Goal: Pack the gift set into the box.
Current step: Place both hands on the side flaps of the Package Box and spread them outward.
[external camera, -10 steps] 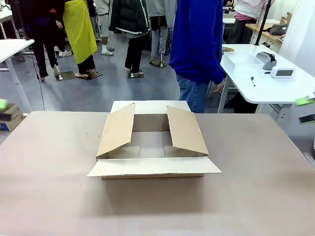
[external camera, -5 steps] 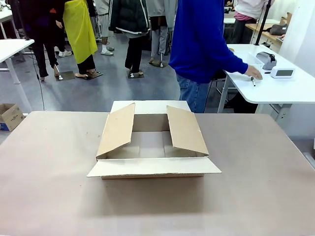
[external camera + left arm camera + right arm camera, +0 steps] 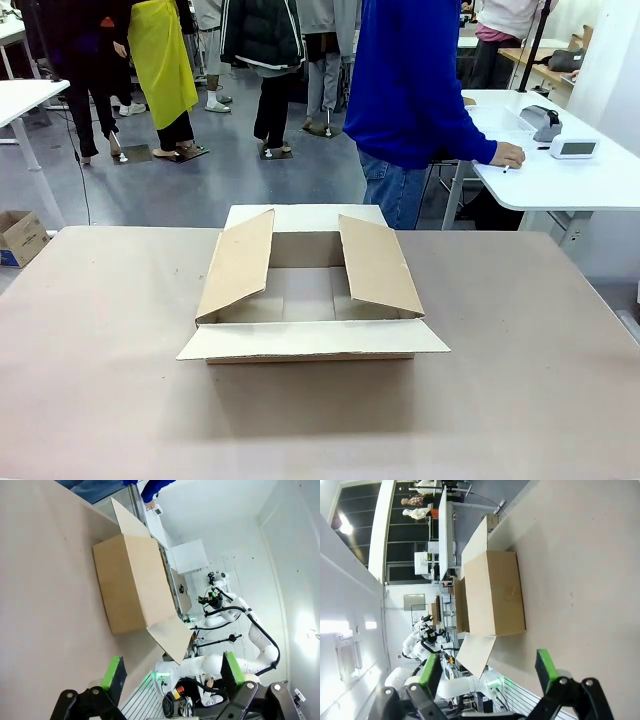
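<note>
The box [image 3: 315,340], a brown cardboard carton, stands in the middle of the table with all its flaps open and nothing inside. It lies well ahead of my left gripper [image 3: 172,672], seen from its side as a plain brown box [image 3: 132,582]. That gripper is open, green pads wide apart, holding nothing. My right gripper [image 3: 488,672] is open too and bare, with the box [image 3: 495,592] some way off across the tabletop. The gift set is out of view.
A person in a blue top [image 3: 405,90] stands at the far edge, turned to a white side table [image 3: 570,180], one hand [image 3: 508,155] resting on it. A small carton [image 3: 20,236] sits on the floor at left. Bare tabletop [image 3: 100,380] surrounds the box.
Green pads seen at both edges of the front view a second ago have left it. The person's arm has reached out to the side table. The box has not moved.
</note>
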You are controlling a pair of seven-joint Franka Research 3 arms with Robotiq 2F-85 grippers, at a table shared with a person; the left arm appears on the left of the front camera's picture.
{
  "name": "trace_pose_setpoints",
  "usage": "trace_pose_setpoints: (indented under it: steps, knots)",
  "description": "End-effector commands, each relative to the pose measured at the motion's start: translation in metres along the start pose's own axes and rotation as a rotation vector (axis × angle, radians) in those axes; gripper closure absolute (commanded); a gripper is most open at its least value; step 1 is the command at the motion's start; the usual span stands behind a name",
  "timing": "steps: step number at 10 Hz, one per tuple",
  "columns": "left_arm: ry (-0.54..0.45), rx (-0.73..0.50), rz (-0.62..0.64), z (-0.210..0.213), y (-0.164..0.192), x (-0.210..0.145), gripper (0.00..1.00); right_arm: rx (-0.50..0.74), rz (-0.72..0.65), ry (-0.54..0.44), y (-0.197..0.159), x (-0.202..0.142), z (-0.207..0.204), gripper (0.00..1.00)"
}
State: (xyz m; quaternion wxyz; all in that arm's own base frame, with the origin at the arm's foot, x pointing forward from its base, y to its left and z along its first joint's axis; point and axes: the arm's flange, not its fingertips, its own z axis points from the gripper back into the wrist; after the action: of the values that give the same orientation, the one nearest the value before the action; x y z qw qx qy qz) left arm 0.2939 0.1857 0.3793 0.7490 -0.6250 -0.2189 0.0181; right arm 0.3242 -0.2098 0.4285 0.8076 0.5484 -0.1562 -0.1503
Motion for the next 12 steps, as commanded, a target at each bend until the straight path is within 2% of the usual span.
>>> trace_pose_setpoints:
  steps: [1,2,3,4,5,6,7,8,10,11,12]
  knots:
    - [0.048,0.059,-0.071,-0.029,-0.029,0.008,0.0,-0.115,0.125,0.029,0.036,-0.008,-0.034,0.0]
    - [0.098,0.082,-0.121,-0.05,-0.055,0.013,0.0,-0.186,0.195,0.037,0.064,-0.016,-0.059,0.0]
    - [0.183,0.132,-0.204,-0.088,-0.095,0.016,0.0,-0.3,0.318,0.043,0.105,-0.035,-0.106,0.0]
    - [0.293,0.157,-0.275,-0.123,-0.124,0.015,0.0,-0.385,0.408,0.049,0.13,-0.056,-0.149,0.0]
    - [0.397,0.23,-0.319,-0.161,-0.146,0.011,0.0,-0.423,0.433,0.009,0.151,-0.079,-0.19,0.0]
    - [0.453,0.31,-0.342,-0.199,-0.162,0.006,0.0,-0.42,0.454,-0.053,0.166,-0.101,-0.222,0.0]
    - [0.499,0.397,-0.345,-0.242,-0.18,-0.003,0.0,-0.408,0.502,-0.081,0.176,-0.129,-0.252,0.0]
    - [0.505,0.493,-0.336,-0.277,-0.193,-0.015,0.0,-0.432,0.542,-0.046,0.178,-0.155,-0.275,0.0]
    - [0.544,0.629,-0.254,-0.334,-0.209,-0.045,0.0,-0.496,0.62,-0.084,0.168,-0.196,-0.314,0.0]
    - [0.58,0.648,-0.281,-0.346,-0.213,-0.057,0.0,-0.499,0.678,-0.032,0.157,-0.211,-0.326,0.0]
    - [0.497,0.696,-0.212,-0.345,-0.215,-0.056,0.0,-0.489,0.661,0.035,0.154,-0.215,-0.323,0.0]
